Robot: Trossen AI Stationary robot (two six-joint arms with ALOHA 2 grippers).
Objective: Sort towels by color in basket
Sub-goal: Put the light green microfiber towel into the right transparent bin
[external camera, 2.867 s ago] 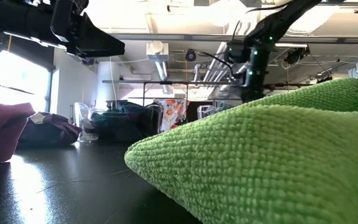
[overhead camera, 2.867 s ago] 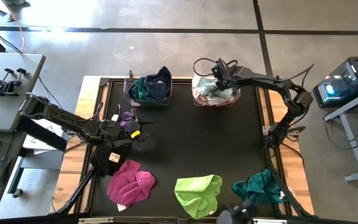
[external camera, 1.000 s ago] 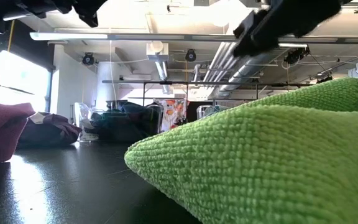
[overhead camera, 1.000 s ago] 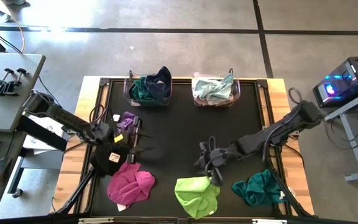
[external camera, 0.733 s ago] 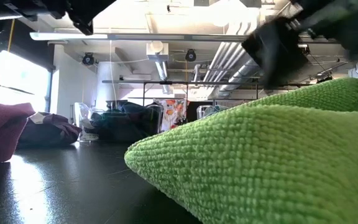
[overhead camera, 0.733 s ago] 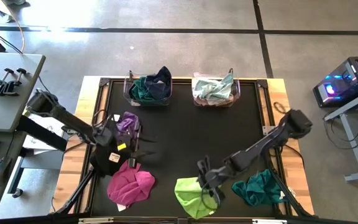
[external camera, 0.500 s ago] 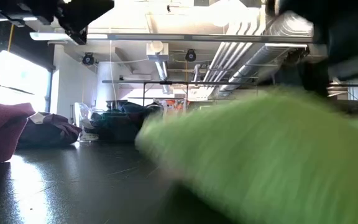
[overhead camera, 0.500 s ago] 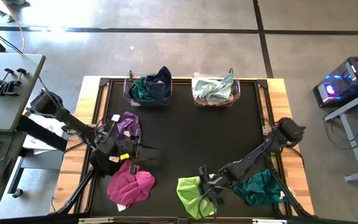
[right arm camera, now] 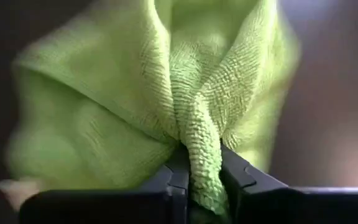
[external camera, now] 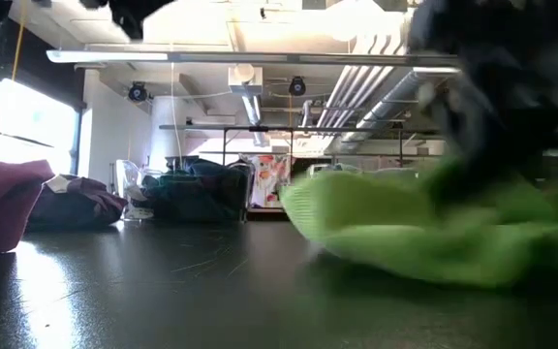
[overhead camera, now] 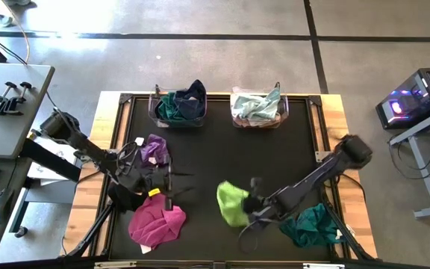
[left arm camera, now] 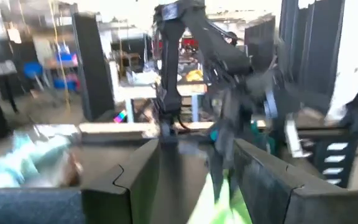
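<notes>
Lime towel [right arm camera: 166, 106] is pinched in the right gripper [right arm camera: 202, 163] for sorting; next, carry it to a basket [overhead camera: 256, 119]. Left gripper [left arm camera: 191, 180] hangs wide.

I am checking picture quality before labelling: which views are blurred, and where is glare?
Low view: lime green towel smeared by motion, window glare on the black table. Left wrist view: blurred throughout. Right wrist view: sharp where the right hand pinches the towel. High view: clear.

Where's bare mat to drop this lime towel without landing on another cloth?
The mat's middle is bare, between the two baskets, dark and light, and the front row. Crowded: magenta towel and left gripper front left, teal towel front right. The right gripper pinches the lime towel.
</notes>
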